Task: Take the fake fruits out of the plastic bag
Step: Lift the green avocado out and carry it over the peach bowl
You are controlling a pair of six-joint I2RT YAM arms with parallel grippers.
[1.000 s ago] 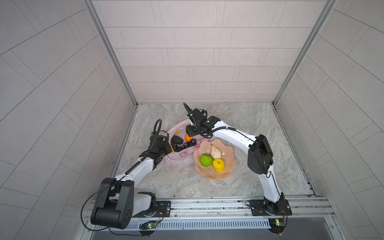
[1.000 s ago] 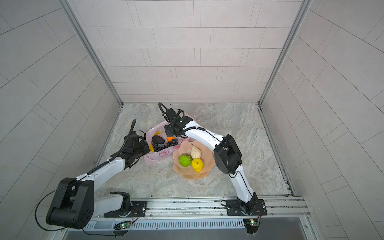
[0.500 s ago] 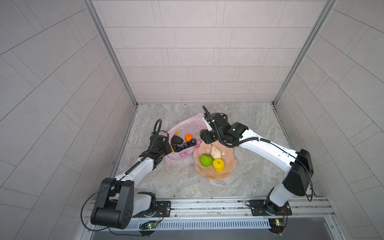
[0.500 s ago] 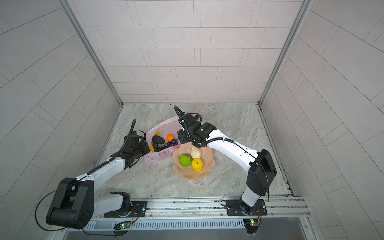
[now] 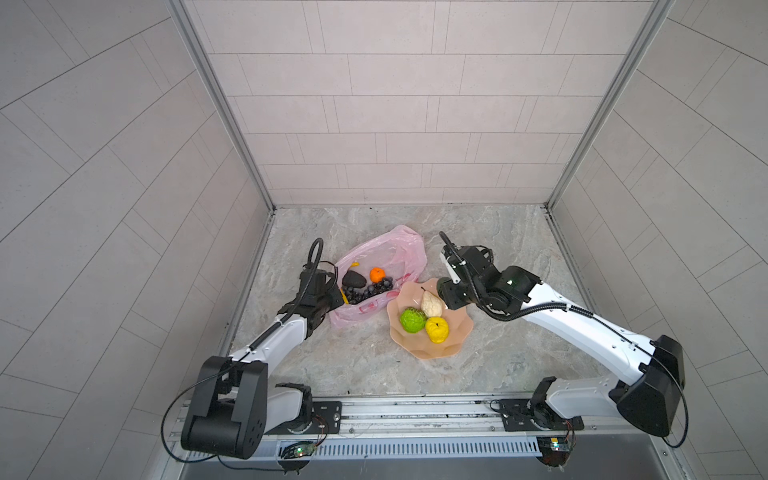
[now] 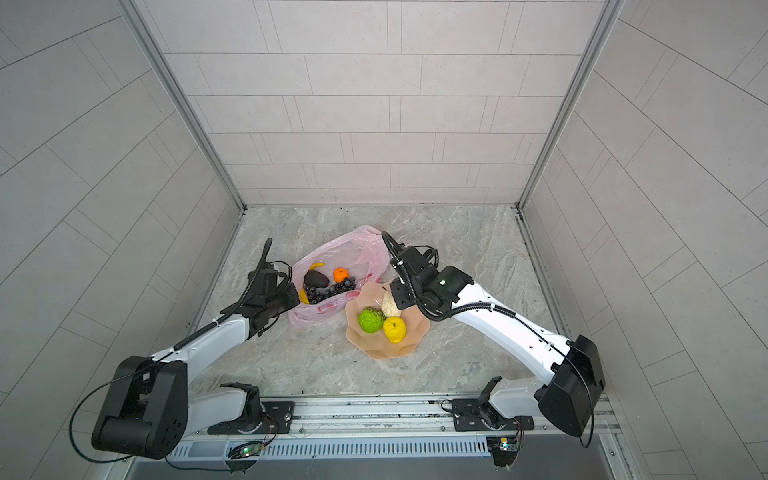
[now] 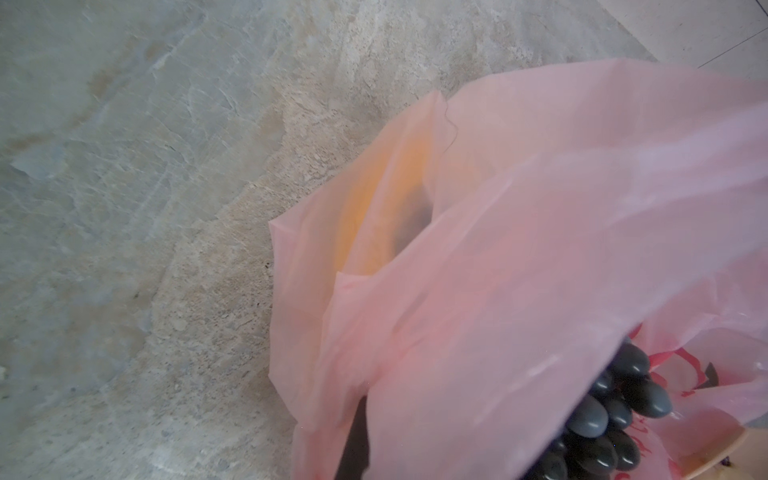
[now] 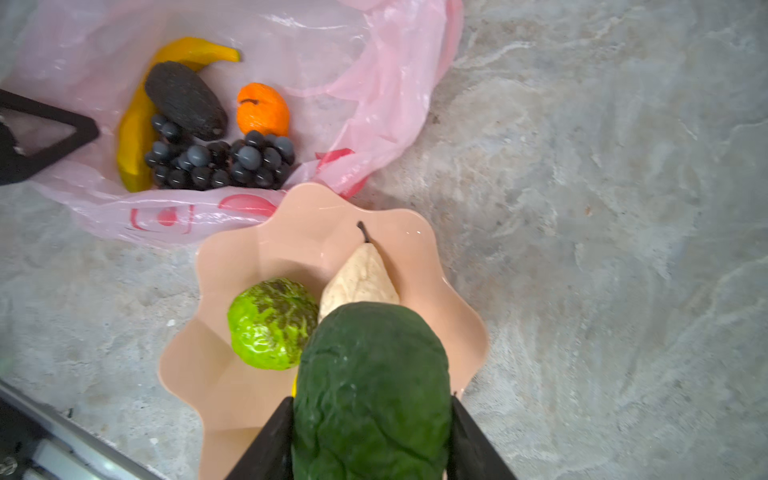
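The pink plastic bag lies open on the stone floor. Inside it are a banana, a dark avocado, an orange and a grape bunch. My left gripper is shut on the bag's near left rim; in the left wrist view pink film covers its jaws. My right gripper is shut on a dark green avocado-shaped fruit, held over the peach bowl.
The scalloped bowl touches the bag's right side. It holds a bumpy green fruit, a cream pear and a yellow lemon-like fruit. Tiled walls close in the floor on three sides; a metal rail runs along the front.
My right gripper has come out of the bag and swung right and nearer, to above the bowl, carrying the dark green fruit. The left arm has stayed put.
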